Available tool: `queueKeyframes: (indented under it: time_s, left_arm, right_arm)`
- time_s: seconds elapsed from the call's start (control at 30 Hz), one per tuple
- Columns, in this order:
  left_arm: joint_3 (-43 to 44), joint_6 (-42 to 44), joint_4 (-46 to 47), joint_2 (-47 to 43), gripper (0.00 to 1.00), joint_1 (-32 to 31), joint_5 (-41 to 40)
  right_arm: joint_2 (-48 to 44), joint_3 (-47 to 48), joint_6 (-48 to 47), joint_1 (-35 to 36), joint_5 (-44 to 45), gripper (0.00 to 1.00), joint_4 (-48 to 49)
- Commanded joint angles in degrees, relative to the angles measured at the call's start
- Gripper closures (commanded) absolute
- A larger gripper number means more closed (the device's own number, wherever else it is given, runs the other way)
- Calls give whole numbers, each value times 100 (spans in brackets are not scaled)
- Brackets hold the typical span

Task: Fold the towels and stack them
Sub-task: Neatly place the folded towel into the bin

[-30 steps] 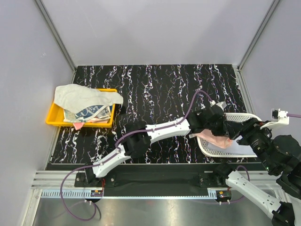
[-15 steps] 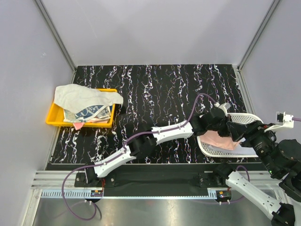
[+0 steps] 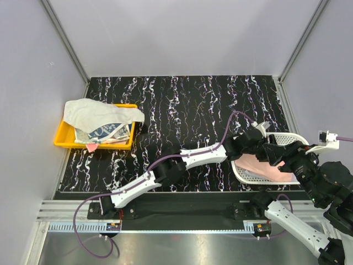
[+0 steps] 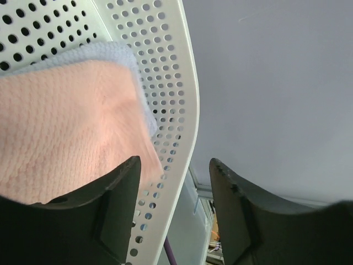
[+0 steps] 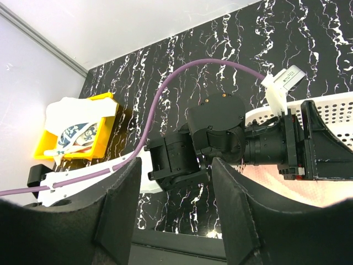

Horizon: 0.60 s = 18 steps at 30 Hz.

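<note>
A pale pink towel [image 4: 60, 127] lies in the white mesh basket [image 4: 174, 83] on top of a pale blue one [image 4: 110, 51]. In the top view the pink towel [image 3: 258, 165] shows at the basket's near left. My left gripper [image 4: 174, 190] is open just over it, the left finger [image 4: 113, 212] at the pink cloth and the basket's rim between the jaws. More towels sit on the yellow tray [image 3: 62, 138]: a whitish one [image 3: 99, 112] draped over a blue-patterned one [image 3: 106, 132]. My right gripper [image 5: 174, 207] hangs open and empty above the left wrist [image 5: 215, 130].
The basket [image 3: 287, 139] stands at the table's right edge, against the right wall. The left arm [image 3: 187, 157] stretches across the near half of the black marbled table [image 3: 187, 105]. The right arm [image 3: 325, 185] crowds the basket's right side.
The left gripper carried the pink towel rightwards further into the basket and then opened, letting it go. The right gripper stayed open.
</note>
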Motion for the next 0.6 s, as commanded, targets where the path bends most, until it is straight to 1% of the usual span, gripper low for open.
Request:
queueKeyframes:
  time_s: [0.0, 0.2, 0.3, 0.43, 0.47, 0.53, 0.57]
  left_arm:
    - [256, 89, 562, 1, 40, 55, 151]
    - [-104, 273, 800, -297, 37, 143, 309]
    - [-552, 440, 957, -675, 37, 231, 318]
    - [-1369, 897, 774, -1394, 37, 380, 187]
    - [-1858, 1115, 695, -1797, 37, 450, 125]
    - [-2265, 1415, 555, -2264, 36, 494, -128]
    - [-2615, 1799, 171, -2475, 36, 521, -278]
  right_arm:
    - [18, 9, 79, -13, 50, 39, 40]
    - [70, 9, 123, -13, 33, 40, 57]
    - [97, 17, 132, -22, 6, 40, 83]
    - [149, 61, 158, -13, -46, 40, 119]
    - [167, 61, 158, -13, -47, 39, 128]
    - [237, 35, 167, -22, -125, 39, 206]
    - [281, 35, 150, -13, -143, 39, 241]
